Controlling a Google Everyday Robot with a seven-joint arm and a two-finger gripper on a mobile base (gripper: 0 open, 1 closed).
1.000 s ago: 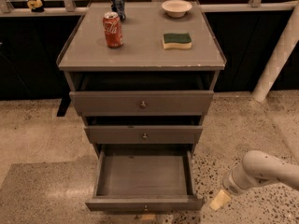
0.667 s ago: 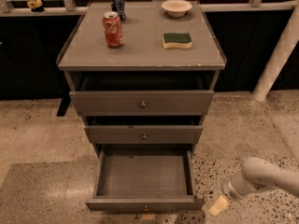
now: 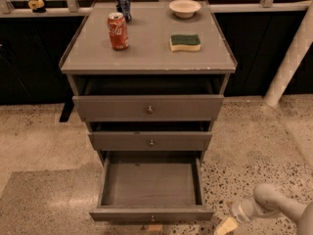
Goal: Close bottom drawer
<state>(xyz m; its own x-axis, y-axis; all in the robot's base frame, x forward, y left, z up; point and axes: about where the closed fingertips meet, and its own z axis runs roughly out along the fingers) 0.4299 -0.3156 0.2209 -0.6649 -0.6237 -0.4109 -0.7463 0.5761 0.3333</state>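
The grey three-drawer cabinet [image 3: 146,67] stands in the middle of the camera view. Its bottom drawer [image 3: 150,185] is pulled far out and shows a bare grey inside; its flat front [image 3: 151,214] with a small round knob [image 3: 152,218] sits near the lower frame edge. The middle drawer [image 3: 150,141] and top drawer [image 3: 148,107] stand slightly out. My gripper [image 3: 226,226] is at the lower right, low over the floor, just right of the bottom drawer's front corner, on the end of the white arm [image 3: 274,207].
On the cabinet top stand a red soda can [image 3: 118,31], a blue can [image 3: 123,3], a white bowl [image 3: 185,8] and a green-yellow sponge [image 3: 185,41]. A white post [image 3: 291,58] leans at the right. Speckled floor surrounds the cabinet.
The arm and gripper have dropped lower. The drawers have not moved.
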